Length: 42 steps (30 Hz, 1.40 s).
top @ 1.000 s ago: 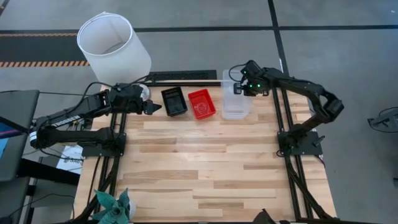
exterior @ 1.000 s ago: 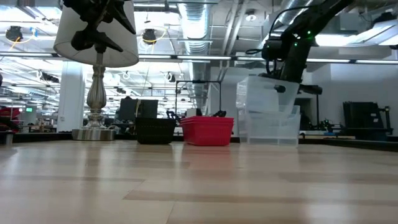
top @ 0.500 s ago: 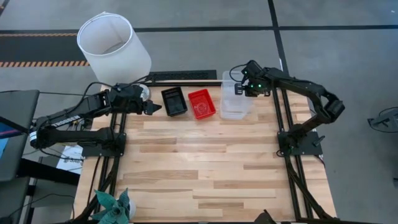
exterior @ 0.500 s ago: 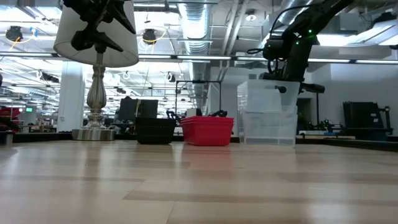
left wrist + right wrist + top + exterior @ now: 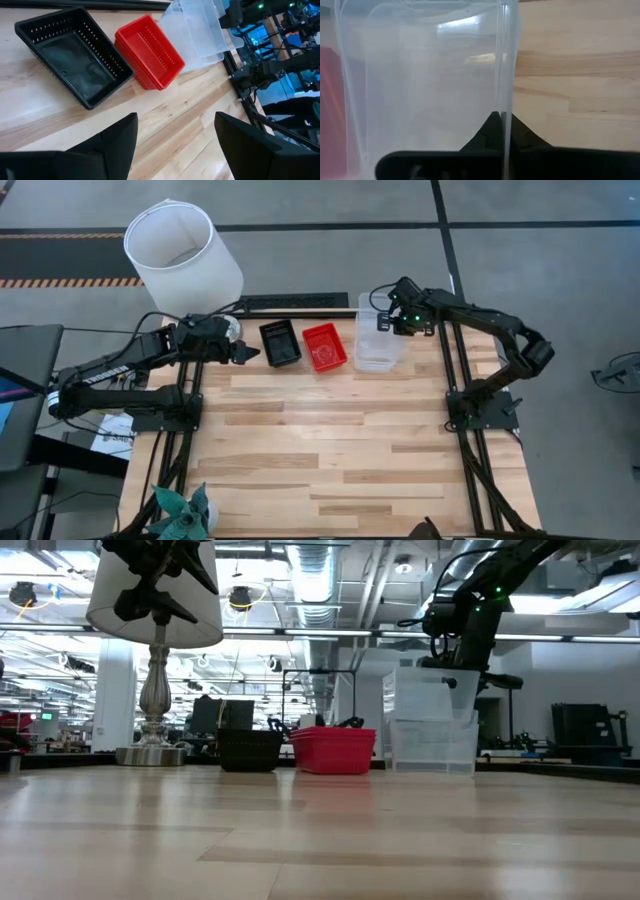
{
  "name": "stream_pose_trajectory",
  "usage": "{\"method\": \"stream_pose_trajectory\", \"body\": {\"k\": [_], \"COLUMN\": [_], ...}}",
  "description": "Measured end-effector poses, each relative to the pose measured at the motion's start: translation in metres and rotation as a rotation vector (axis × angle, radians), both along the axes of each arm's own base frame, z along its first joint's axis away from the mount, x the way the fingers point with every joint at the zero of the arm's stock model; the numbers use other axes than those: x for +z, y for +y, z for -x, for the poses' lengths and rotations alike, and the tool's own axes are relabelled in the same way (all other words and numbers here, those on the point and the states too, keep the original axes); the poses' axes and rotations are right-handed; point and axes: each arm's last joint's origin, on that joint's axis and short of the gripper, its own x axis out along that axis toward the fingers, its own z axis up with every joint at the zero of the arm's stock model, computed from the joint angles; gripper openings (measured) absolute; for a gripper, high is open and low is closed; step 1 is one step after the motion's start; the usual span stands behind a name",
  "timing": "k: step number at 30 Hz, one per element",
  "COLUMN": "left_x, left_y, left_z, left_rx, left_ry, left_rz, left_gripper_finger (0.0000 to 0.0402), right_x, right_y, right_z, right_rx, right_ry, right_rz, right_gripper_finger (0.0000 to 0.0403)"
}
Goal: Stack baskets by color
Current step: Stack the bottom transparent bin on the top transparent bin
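Note:
Three groups of baskets stand in a row near the table's far edge: a black basket [image 5: 280, 343], a red basket [image 5: 324, 346] and clear baskets [image 5: 378, 348] stacked one on another. The upper clear basket [image 5: 424, 695] sits on top of the lower one [image 5: 432, 745]. My right gripper [image 5: 386, 322] is over the clear stack's right side, shut on the upper clear basket. To the left of the black basket [image 5: 75, 65], my left gripper [image 5: 246, 352] hovers open with nothing between its fingers. My right gripper pinches the upper clear basket's right-hand wall [image 5: 504, 85] at its rim, one finger inside the basket and one outside. The fingers [image 5: 490, 132] come steeply from above, slanting in from the table's right. The basket sits level, on top of the clear basket beneath.
A lamp with a white shade [image 5: 183, 258] stands at the far left corner, its base [image 5: 150, 754] on the table. A black power strip [image 5: 295, 302] lies along the far edge. Bare wood [image 5: 330, 440] spreads over the table's middle and near half. A plant [image 5: 185, 515] stands at the near left corner.
The upper clear basket, tilted a second ago, has come down level on top of the clear basket beneath it. My right gripper has stayed on its wall.

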Motion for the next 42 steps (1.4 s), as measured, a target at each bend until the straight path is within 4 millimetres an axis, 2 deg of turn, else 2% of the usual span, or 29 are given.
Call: {"method": "stream_pose_trajectory", "body": {"k": [4, 12, 20, 30, 42], "left_x": [0.0, 0.0, 0.0, 0.0, 0.0], "left_y": [0.0, 0.0, 0.0, 0.0, 0.0], "left_z": [0.0, 0.0, 0.0, 0.0, 0.0], "left_rx": [0.007, 0.008, 0.008, 0.005, 0.004], "left_ry": [-0.003, -0.004, -0.004, -0.002, -0.002], "left_rz": [0.009, 0.011, 0.011, 0.006, 0.005], "left_gripper_finger": [0.0251, 0.0251, 0.0251, 0.0251, 0.0251], "right_x": [0.0, -0.001, 0.0, 0.0, 0.0], "right_y": [0.002, 0.007, 0.006, 0.005, 0.012], "right_z": [-0.001, -0.005, -0.004, -0.006, -0.012], "right_rx": [0.003, 0.018, 0.011, 0.013, 0.043], "right_ry": [0.007, 0.038, 0.04, 0.024, 0.014], "right_rz": [-0.007, 0.012, 0.021, 0.037, 0.026], "right_gripper_finger": [0.0017, 0.0011, 0.0029, 0.0026, 0.0058]}}
